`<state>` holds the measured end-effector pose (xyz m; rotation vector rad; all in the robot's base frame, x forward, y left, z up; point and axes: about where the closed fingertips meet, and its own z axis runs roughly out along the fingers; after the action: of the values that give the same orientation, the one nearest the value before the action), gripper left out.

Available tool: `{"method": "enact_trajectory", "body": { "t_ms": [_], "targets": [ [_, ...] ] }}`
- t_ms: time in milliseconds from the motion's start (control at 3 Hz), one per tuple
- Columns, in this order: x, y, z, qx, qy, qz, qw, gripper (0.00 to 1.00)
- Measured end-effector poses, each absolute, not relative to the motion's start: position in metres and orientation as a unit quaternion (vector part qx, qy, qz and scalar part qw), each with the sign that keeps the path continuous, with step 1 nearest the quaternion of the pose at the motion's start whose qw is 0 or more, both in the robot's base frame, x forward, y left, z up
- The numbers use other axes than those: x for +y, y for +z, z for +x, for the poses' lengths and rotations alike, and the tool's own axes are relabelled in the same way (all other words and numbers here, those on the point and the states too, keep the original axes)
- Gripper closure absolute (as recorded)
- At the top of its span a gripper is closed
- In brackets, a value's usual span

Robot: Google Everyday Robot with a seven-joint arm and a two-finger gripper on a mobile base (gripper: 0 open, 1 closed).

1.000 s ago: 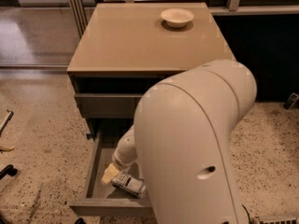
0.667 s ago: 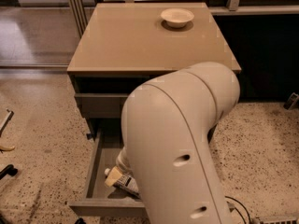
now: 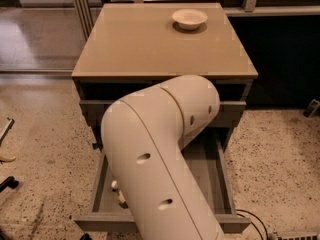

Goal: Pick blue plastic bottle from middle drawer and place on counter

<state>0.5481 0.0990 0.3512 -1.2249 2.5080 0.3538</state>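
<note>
The middle drawer stands pulled open below the beige counter. My big white arm reaches down over the drawer and covers most of its left and middle. My gripper is mostly hidden behind the arm, somewhere down in the drawer. Only a small whitish bit of the blue plastic bottle peeks out at the arm's left edge, near the drawer's front left; the rest of it is hidden.
A small white bowl sits at the back right of the counter. A closed grey drawer front lies above the open drawer. Speckled floor surrounds the cabinet, with a black cable at the front right and a dark wall at the right.
My arm has swung across the drawer and now hides the wrist and most of the bottle, which showed at the drawer's front left before.
</note>
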Motion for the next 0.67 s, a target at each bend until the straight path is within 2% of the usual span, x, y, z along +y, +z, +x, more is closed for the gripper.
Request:
{"method": "enact_trajectory", "body": {
  "t_ms": [667],
  "targets": [
    [0.0970,0.3565,0.5488,0.881,0.124,-0.426,0.166,0.64]
  ]
}}
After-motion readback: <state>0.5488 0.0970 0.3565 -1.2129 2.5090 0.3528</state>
